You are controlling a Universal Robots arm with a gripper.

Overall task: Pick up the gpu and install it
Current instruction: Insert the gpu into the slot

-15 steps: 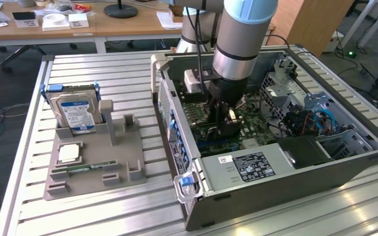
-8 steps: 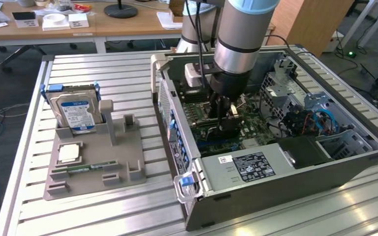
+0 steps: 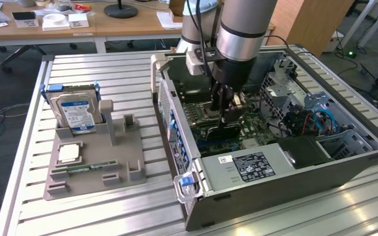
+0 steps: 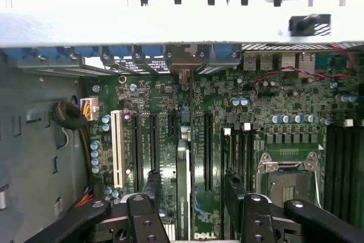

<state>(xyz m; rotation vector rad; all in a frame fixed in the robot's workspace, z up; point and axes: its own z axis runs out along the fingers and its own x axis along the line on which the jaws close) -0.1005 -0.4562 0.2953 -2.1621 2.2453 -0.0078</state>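
The gpu (image 4: 182, 186) stands on edge on the green motherboard (image 4: 227, 95) inside the open computer case (image 3: 274, 187), seen edge-on as a thin board. Its silver end bracket (image 4: 183, 75) reaches the case's rear wall. My gripper (image 4: 191, 177) is open and straddles the card, one black finger (image 4: 152, 194) on each side with a gap to the board. In the exterior view the gripper (image 3: 226, 118) hangs down into the case over the motherboard's middle, with the dark card (image 3: 220, 132) just beneath its fingers.
A grey parts holder (image 3: 110, 174) on the slatted table carries a silver hard drive (image 3: 76, 113), a RAM stick (image 3: 87, 167) and a small square chip (image 3: 68, 153). Inside the case are the power supply (image 3: 255, 164), a drive cage with blue cables (image 3: 314, 120), the CPU socket (image 4: 284, 177) and a white slot (image 4: 116, 149).
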